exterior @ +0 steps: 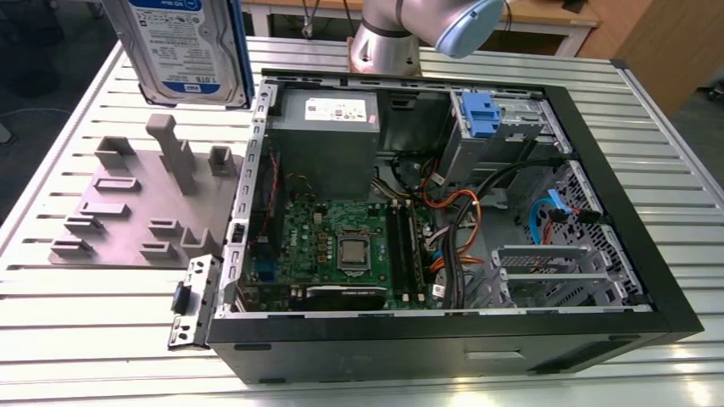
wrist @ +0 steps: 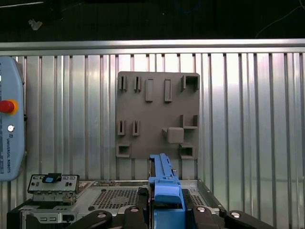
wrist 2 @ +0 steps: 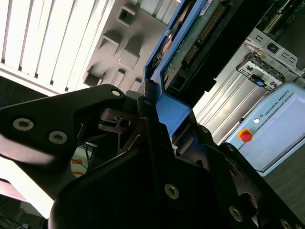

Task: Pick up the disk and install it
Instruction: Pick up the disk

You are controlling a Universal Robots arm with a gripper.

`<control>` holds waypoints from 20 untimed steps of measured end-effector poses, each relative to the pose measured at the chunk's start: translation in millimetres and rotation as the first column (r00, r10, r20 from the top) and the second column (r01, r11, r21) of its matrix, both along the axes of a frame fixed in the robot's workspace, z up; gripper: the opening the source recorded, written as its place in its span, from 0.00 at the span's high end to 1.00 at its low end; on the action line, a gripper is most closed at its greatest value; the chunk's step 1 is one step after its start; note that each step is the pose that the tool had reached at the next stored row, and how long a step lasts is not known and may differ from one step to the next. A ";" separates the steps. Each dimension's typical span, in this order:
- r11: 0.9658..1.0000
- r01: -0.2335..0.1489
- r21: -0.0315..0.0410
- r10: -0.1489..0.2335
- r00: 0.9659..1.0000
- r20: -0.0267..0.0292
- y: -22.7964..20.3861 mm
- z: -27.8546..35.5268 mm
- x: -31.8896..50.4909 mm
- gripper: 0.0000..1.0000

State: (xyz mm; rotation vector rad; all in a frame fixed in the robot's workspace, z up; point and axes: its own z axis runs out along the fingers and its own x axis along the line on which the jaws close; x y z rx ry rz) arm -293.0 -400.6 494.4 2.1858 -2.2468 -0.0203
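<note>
The disk (exterior: 186, 51), silver with a blue-and-white label and a blue frame, hangs upright in the air at the exterior view's upper left. It is above the grey fixture plate (exterior: 136, 203) and outside the open computer case (exterior: 453, 326). In the second wrist view my gripper (wrist 2: 157, 119) is shut on the disk (wrist 2: 190, 47), its black fingers (wrist 2: 109, 119) clamping the blue frame edge. In the first wrist view the disk (wrist: 164, 186) shows edge-on, rising from the gripper (wrist: 164, 212) over the fixture plate (wrist: 157, 114).
Inside the case lie a motherboard (exterior: 339, 246), a grey power supply box (exterior: 328, 127), loose cables (exterior: 464, 212) and a drive cage with a blue clip (exterior: 481, 114). A teach pendant (wrist: 9, 129) lies on the slatted metal table (exterior: 679, 153). The arm's base (exterior: 385, 42) stands behind the case.
</note>
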 end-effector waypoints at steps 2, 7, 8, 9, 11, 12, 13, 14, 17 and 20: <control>1.000 0.000 0.000 0.000 1.000 0.000 0.0 0.0 0.1 0.64; 1.000 0.000 0.000 0.000 1.000 0.000 0.0 0.0 2.2 0.64; 1.000 0.000 0.000 0.000 1.000 0.000 0.0 0.0 2.8 0.64; 1.000 0.000 0.000 0.000 1.000 0.000 0.0 0.0 3.3 0.64; 1.000 0.000 0.000 0.000 1.000 0.000 0.0 0.0 4.6 0.64; 1.000 0.000 0.000 0.000 1.000 0.000 0.0 0.0 5.3 0.64; 1.000 0.000 0.000 0.000 1.000 0.000 0.0 0.0 5.9 0.64; 1.000 0.000 0.000 0.000 1.000 0.000 0.0 0.0 6.6 0.64; 1.000 0.000 0.000 0.000 1.000 0.000 0.0 0.0 8.9 0.64; 1.000 0.000 0.000 0.000 1.000 0.000 0.0 0.0 11.6 0.64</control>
